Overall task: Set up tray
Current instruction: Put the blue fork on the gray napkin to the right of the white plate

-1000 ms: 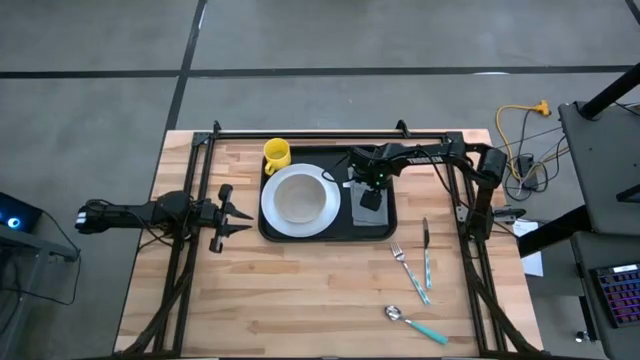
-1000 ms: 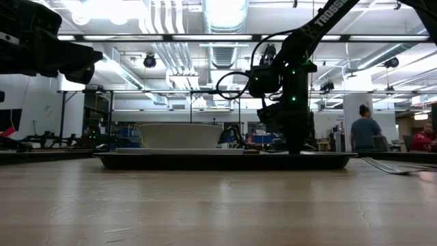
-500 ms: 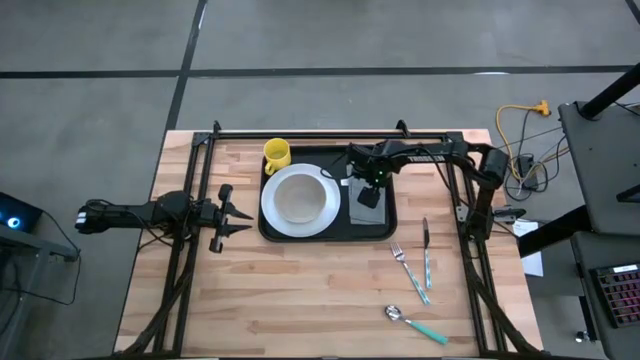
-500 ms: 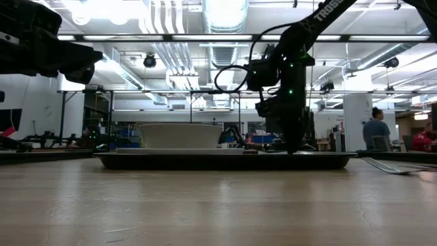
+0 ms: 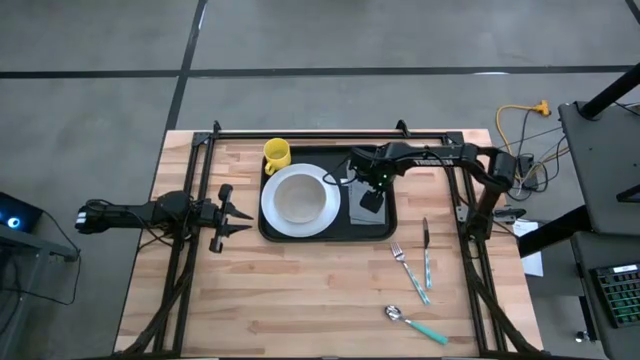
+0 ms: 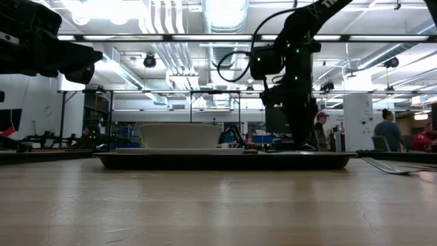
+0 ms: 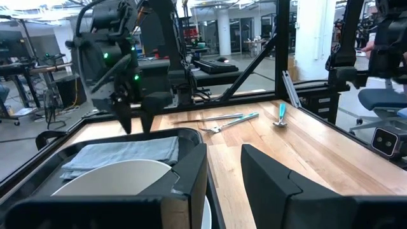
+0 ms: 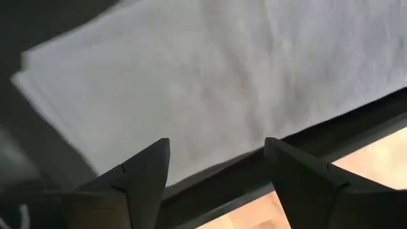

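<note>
- The right gripper (image 5: 371,200) has lifted off the grey napkin (image 5: 366,205); its fingers (image 7: 124,117) hang spread apart, holding nothing.
- The napkin stays flat in the black tray (image 5: 385,228), beside the white plate (image 5: 299,201).
- The tray has not moved from the table's far middle.
- The left gripper (image 5: 240,216) stays parked left of the tray, fingers apart.

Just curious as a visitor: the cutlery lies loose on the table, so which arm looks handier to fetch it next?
Probably the right: its open right gripper hangs over the tray, beside the fork. The left gripper waits across the plate.
</note>
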Controlling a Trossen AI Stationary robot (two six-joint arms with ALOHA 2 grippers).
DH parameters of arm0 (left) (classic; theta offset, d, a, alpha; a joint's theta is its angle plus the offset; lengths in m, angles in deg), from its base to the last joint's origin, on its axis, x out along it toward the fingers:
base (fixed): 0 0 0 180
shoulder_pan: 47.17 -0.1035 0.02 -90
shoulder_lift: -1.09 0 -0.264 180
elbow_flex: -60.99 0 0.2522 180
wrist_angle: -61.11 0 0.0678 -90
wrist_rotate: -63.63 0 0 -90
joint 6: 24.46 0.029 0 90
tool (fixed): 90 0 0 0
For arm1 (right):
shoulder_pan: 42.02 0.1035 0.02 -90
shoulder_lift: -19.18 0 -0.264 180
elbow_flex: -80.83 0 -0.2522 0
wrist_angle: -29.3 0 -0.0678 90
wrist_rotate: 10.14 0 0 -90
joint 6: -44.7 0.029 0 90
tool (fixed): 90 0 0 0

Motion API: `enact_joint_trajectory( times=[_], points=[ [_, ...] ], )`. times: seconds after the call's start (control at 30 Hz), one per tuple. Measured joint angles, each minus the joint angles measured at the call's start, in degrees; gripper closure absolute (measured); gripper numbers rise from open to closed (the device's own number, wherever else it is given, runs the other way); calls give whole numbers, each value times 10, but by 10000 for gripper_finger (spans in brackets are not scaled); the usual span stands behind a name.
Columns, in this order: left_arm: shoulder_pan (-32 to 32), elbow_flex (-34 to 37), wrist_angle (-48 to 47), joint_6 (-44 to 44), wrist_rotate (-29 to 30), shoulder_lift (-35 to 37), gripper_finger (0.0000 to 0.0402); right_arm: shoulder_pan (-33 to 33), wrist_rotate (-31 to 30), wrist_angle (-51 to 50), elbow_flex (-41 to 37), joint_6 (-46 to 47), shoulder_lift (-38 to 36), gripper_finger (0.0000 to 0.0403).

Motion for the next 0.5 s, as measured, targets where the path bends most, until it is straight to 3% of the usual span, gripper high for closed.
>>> enact_joint_trajectory(
  times=[0.27,0.5],
  points=[
    [0,0,0,0,0,-1,318,38,59,-10,0,28,-44,156],
    [0,0,0,0,0,-3,318,88,64,-13,-2,90,-76,156]
  ],
)
